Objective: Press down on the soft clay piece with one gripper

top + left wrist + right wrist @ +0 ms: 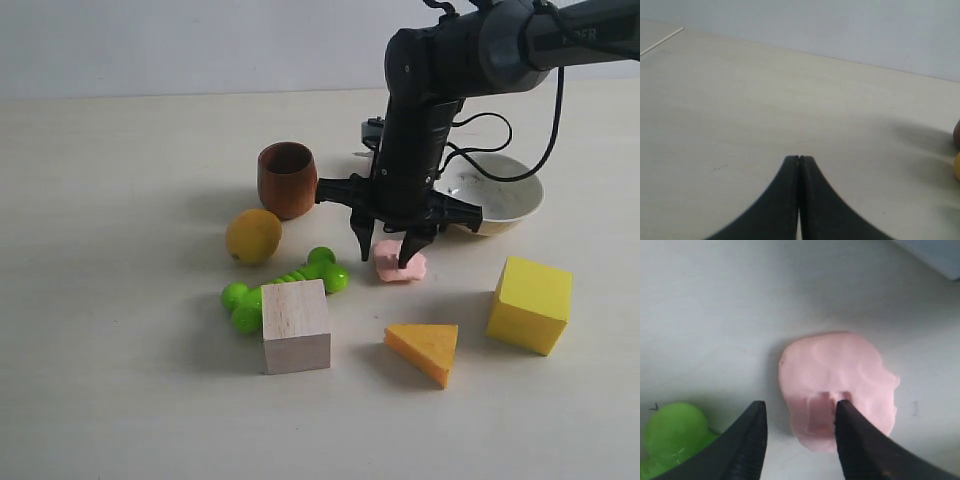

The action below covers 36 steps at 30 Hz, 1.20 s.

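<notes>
Pale worktop (100,400) underneath; the right pincer (385,258) stands with prongs apart, one tip touching the soft clay piece (414,268), the other just beside it. That pink blob lies between the green toy (325,272) and the bowl (520,186). Meanwhile the left pincer (799,159) is pressed together, empty.

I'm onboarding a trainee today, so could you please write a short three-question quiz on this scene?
1. True or false: the left hand is shut.
2. What shows beside the soft clay piece in the right wrist view? A) lemon B) green toy C) yellow cube
3. Fill in: the right hand, down at the clay, is ____ (open or shut).
Key: 1 true; 2 B; 3 open.
</notes>
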Tool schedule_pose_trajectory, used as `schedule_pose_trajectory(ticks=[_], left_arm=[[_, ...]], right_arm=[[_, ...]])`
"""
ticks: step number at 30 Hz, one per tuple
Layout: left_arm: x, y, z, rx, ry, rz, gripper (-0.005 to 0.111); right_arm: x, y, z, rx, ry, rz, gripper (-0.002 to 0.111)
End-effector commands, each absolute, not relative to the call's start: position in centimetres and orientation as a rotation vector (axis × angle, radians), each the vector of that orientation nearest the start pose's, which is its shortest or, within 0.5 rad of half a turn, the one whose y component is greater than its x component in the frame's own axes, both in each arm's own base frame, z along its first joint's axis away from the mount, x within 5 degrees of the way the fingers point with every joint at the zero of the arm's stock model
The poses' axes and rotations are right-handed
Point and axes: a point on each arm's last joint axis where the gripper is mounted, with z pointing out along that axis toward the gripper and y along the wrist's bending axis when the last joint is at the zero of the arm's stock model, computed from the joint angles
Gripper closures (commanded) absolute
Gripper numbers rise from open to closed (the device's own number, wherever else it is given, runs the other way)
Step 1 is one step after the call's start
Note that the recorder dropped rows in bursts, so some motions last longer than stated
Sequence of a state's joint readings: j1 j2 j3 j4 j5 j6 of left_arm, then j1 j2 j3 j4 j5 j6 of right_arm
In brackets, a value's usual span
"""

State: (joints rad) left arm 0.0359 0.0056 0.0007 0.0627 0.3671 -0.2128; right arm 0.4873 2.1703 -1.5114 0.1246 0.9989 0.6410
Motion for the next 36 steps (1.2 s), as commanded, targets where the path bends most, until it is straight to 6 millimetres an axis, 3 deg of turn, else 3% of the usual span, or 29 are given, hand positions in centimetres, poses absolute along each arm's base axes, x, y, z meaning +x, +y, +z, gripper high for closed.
schedule_pose_trajectory(ticks=[1, 7, 13, 27, 28, 33, 36], left_arm=[[5.3, 0.4, 18.1, -0.186, 1.834, -0.066, 0.107], [5.3, 0.4, 18.1, -0.186, 1.834, -0.066, 0.107], [5.3, 0.4, 18.1, -0.186, 1.834, -0.066, 0.107], [5.3, 0.4, 18.1, -0.186, 1.834, -0.066, 0.107], [5.3, 0.4, 18.1, -0.186, 1.834, -0.066, 0.107], [5.3, 0.4, 18.1, -0.186, 1.834, -0.066, 0.107], [5.3, 0.4, 18.1, -0.186, 1.834, -0.066, 0.107]], right_arm=[[36.1, 20.4, 12.8, 0.346, 3.178, 0.16, 0.065], [36.1, 20.3, 12.7, 0.335, 3.173, 0.15, 0.065], [36.3, 20.3, 14.4, 0.311, 3.118, 0.177, 0.065], [36.3, 20.4, 14.3, 0.313, 3.123, 0.197, 0.065], [36.3, 20.3, 14.3, 0.308, 3.122, 0.19, 0.067], [36.1, 20.4, 12.2, 0.332, 3.188, 0.153, 0.107], [36.1, 20.5, 11.4, 0.345, 3.212, 0.145, 0.108]])
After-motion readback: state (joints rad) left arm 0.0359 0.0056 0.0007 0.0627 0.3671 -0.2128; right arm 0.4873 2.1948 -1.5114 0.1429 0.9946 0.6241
